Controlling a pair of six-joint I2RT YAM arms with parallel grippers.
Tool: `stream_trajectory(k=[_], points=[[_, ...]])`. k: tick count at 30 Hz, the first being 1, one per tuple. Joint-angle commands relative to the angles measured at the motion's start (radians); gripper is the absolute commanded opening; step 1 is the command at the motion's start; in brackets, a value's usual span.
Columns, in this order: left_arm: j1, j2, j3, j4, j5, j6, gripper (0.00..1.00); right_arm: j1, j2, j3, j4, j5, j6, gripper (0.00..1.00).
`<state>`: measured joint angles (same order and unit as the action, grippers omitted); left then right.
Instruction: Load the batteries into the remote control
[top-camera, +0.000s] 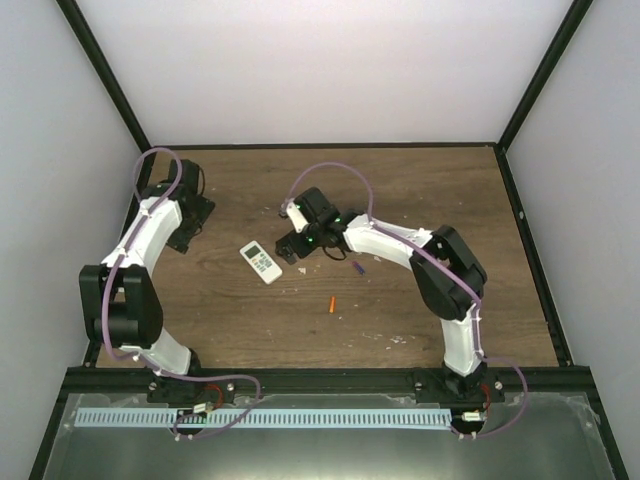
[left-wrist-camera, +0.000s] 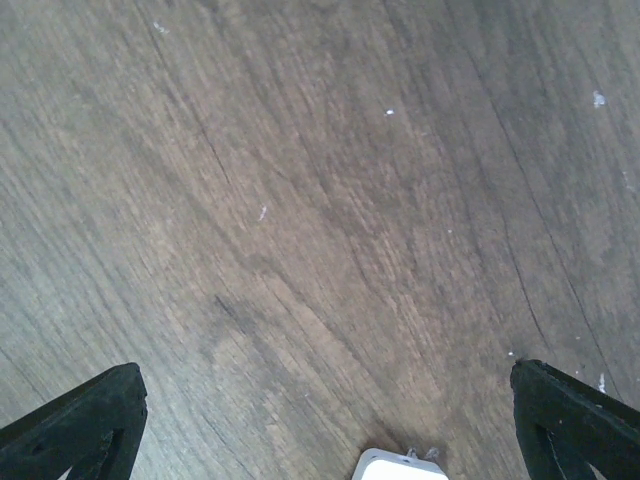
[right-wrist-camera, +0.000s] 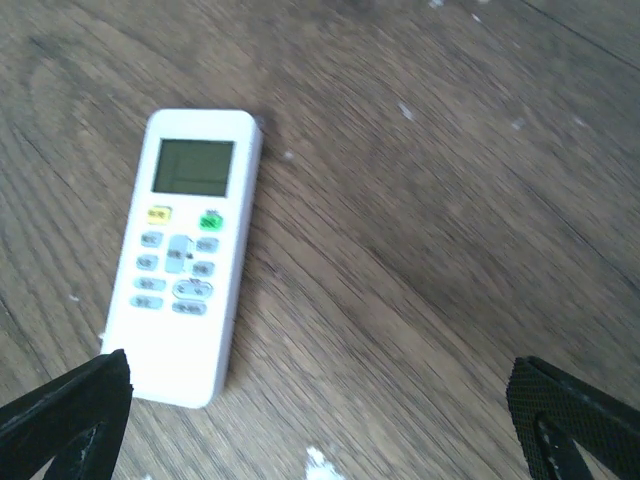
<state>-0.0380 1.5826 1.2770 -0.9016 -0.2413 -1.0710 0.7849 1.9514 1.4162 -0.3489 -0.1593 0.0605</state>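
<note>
**Top view.** A small white rectangular remote control (top-camera: 261, 262) lay face up on the brown wood-grain tabletop (top-camera: 420, 200), left of centre, with its dark screen and buttons showing. A thin orange cylindrical battery (top-camera: 331, 306) lay apart from it, nearer the arm bases. A thin purple cylindrical battery (top-camera: 358, 268) lay just beside the right forearm.

**Wrist views.** The right gripper (right-wrist-camera: 318, 370) hung close to the remote, its jaws spread wide and holding nothing. The left gripper (left-wrist-camera: 322, 385), equally wide and empty, hung over bare wood near the table's left side.
</note>
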Motion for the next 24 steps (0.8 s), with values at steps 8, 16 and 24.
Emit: stream_trajectory(k=[8, 16, 24], points=[[0.019, -0.028, -0.018, -0.026, 0.050, -0.061, 1.00, 0.109, 0.143, 0.247, -0.151, 0.013, -0.064, 1.00], [0.023, -0.037, -0.019, -0.037, 0.053, -0.069, 1.00, 0.143, 0.202, 0.341, -0.295, 0.018, -0.047, 1.00], [0.024, -0.050, -0.020, -0.045, 0.049, -0.079, 1.00, 0.180, 0.276, 0.423, -0.386, 0.049, -0.027, 1.00]])
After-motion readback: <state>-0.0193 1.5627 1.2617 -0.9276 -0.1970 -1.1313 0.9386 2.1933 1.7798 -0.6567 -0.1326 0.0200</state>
